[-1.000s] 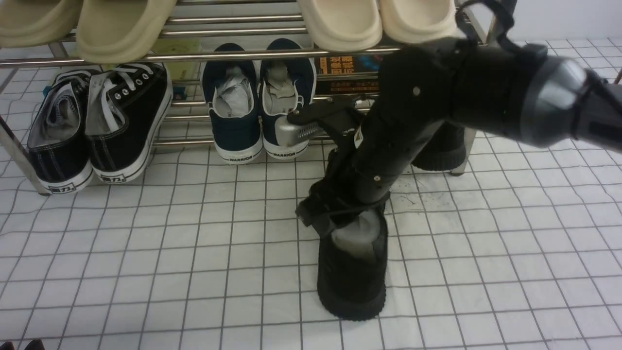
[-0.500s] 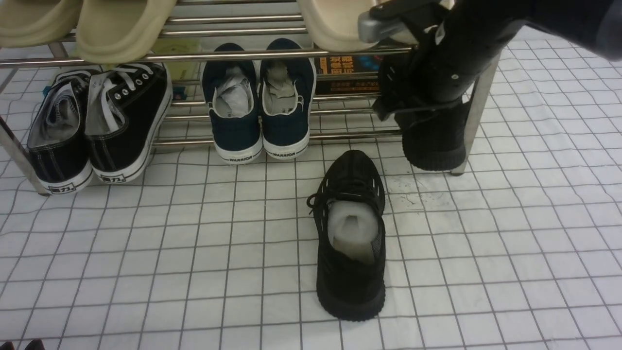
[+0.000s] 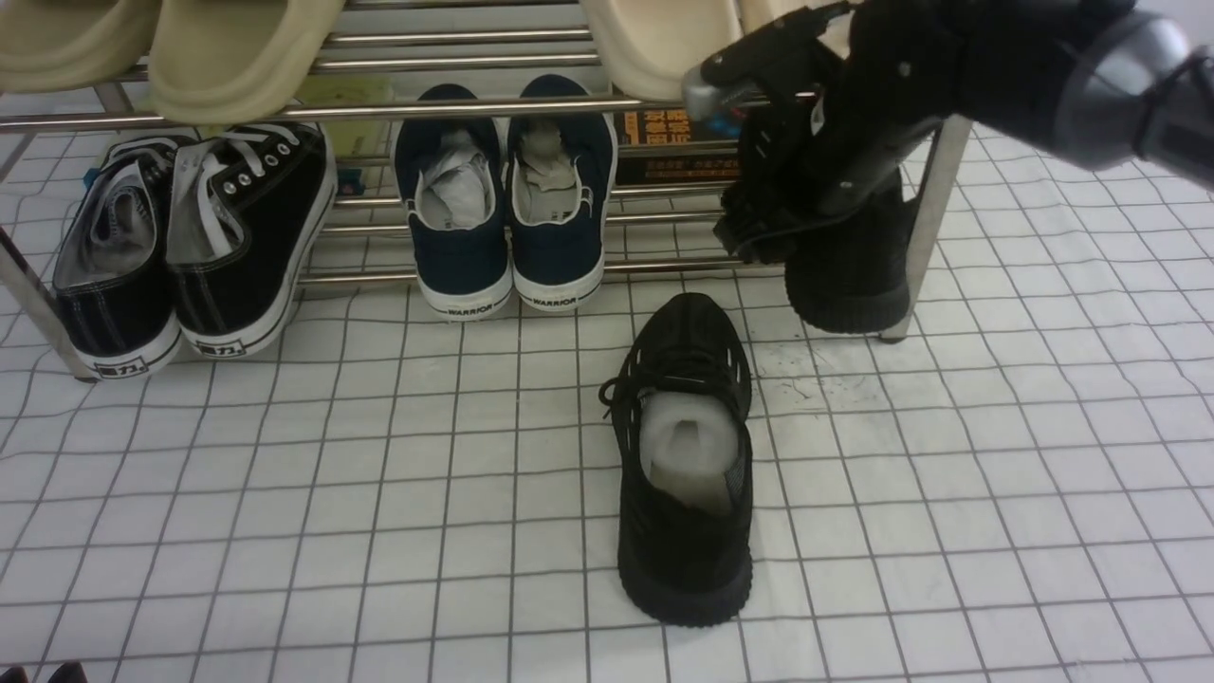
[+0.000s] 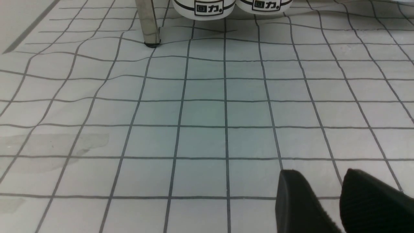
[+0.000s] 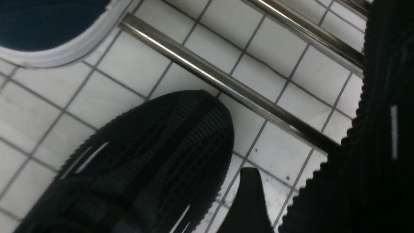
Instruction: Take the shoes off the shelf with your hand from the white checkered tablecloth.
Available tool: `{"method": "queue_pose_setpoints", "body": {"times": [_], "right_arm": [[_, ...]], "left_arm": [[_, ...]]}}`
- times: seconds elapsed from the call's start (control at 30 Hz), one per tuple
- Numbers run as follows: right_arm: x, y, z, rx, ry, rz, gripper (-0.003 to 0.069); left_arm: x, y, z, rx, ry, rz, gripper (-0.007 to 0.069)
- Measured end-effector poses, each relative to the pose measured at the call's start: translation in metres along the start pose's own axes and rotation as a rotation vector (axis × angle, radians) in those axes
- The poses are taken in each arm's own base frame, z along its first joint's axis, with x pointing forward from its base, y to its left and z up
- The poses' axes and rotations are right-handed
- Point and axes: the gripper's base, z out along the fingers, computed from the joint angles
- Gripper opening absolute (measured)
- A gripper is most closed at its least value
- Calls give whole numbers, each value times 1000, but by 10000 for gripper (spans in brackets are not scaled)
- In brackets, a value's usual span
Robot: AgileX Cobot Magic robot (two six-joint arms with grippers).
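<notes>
One all-black knit shoe [image 3: 683,474] with white paper stuffing lies on the white checkered tablecloth [image 3: 285,474], toe toward the shelf [image 3: 474,106]. Its toe shows in the right wrist view [image 5: 155,155]. The second black shoe [image 3: 849,275] stands on the bottom tier at the right post, partly hidden by my right arm. My right gripper [image 3: 759,242] hangs open just left of this shoe. One of its fingers [image 5: 249,200] shows beside the ribbed sole [image 5: 372,136]; the other is hidden. My left gripper [image 4: 317,171] is part open and empty, low over the cloth [image 4: 200,113].
A navy WARRIOR pair [image 3: 503,209] and a black canvas white-soled pair [image 3: 190,247] sit on the bottom tier. Beige slippers [image 3: 237,47] fill the upper tier. Upright posts stand at the right [image 3: 934,190] and left [image 3: 38,313]. A dark printed box [image 3: 673,142] sits behind the rods.
My right gripper let go of the black shoe on the cloth, rose, and moved back and right to the second black shoe on the shelf. The left arm has not moved.
</notes>
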Motion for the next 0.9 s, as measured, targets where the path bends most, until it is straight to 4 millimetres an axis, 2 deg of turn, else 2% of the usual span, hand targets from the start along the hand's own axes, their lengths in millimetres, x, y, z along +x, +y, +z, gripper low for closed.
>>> {"method": "queue_pose_setpoints", "body": {"times": [0.1,0.2,0.23,0.3,0.33,0.4,0.57,0.6,0.67,0.77,0.9], "right_arm": [[2,-1,8,18,7,-10,537],[4,-2,12,33,21,3,396],[4,-2,12,33,22,5,396],[5,-1,6,32,48,12,136],[5,0,2,26,59,18,76],[6,5,-12,2,85,31,13],[8,33,-84,-126,160,52,1],[8,34,-89,-134,157,53,1],[16,46,-116,-188,192,44,1],[37,58,-122,-210,253,18,3],[65,65,-109,-209,362,44,3]], "left_arm": [[0,0,0,0,0,0,240],[0,0,0,0,0,0,240],[0,0,0,0,0,0,240],[0,0,0,0,0,0,240],[0,0,0,0,0,0,240],[0,0,0,0,0,0,240],[0,0,0,0,0,0,240],[0,0,0,0,0,0,240],[0,0,0,0,0,0,240],[0,0,0,0,0,0,240],[0,0,0,0,0,0,240]]}}
